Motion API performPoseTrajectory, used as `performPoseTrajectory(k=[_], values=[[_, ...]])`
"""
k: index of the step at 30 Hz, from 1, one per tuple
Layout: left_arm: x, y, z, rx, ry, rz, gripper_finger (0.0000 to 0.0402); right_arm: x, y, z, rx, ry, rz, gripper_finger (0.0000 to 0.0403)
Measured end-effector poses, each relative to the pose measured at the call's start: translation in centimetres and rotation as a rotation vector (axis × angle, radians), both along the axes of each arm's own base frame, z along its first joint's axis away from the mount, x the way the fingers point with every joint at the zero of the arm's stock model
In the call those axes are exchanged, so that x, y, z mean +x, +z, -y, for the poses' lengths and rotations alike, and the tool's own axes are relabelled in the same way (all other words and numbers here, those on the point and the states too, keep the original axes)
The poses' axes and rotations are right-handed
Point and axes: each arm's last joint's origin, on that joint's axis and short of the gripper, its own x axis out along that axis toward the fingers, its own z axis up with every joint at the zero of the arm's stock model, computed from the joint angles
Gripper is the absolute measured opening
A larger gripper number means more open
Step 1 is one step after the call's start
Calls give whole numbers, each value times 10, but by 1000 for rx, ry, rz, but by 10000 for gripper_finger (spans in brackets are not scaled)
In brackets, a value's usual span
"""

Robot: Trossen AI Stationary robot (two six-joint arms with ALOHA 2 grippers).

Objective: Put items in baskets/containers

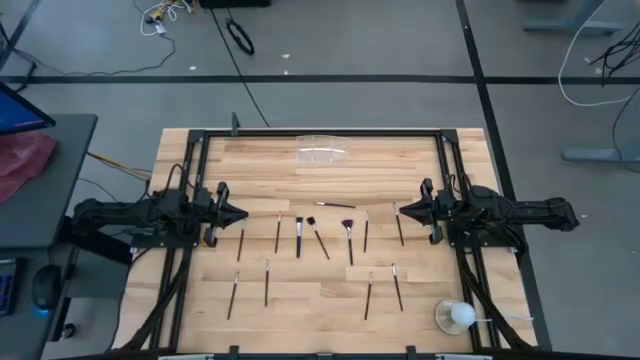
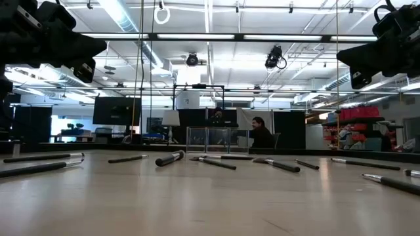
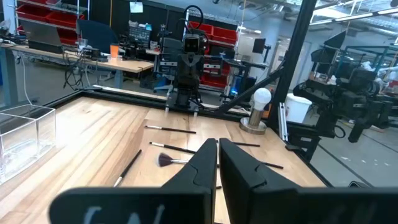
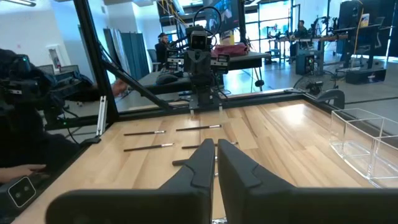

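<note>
No brush has yet been picked up, so the task is judged to be at its very start: the brushes (image 1: 298, 237) are laid out in loose rows on the table (image 1: 200, 300), and the clear holder (image 1: 322, 152) at the far edge looks to hold nothing.

The left gripper (image 1: 240, 214) is held above the table with its fingers pressed together and nothing between them; the nearest brushes lie just ahead of and below its tips, and the holder is farther off, ahead and to its side. The right gripper (image 1: 402, 209) is posed the same way, fingers together and empty, facing the left one across the rows.

Both arms are stretched level and well above the table. For the next move, the fingers would have to be spread, lowered over one thin handle, and shut on it.
</note>
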Motion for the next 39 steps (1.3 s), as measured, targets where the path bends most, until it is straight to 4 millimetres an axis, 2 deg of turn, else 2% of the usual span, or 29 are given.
performPoseTrajectory(k=[36,39], values=[[0,0,0,0,0,0,23,0,0,0,0,0,3,25],[0,0,0,0,0,0,23,-1,9,1,19,-30,94,25]])
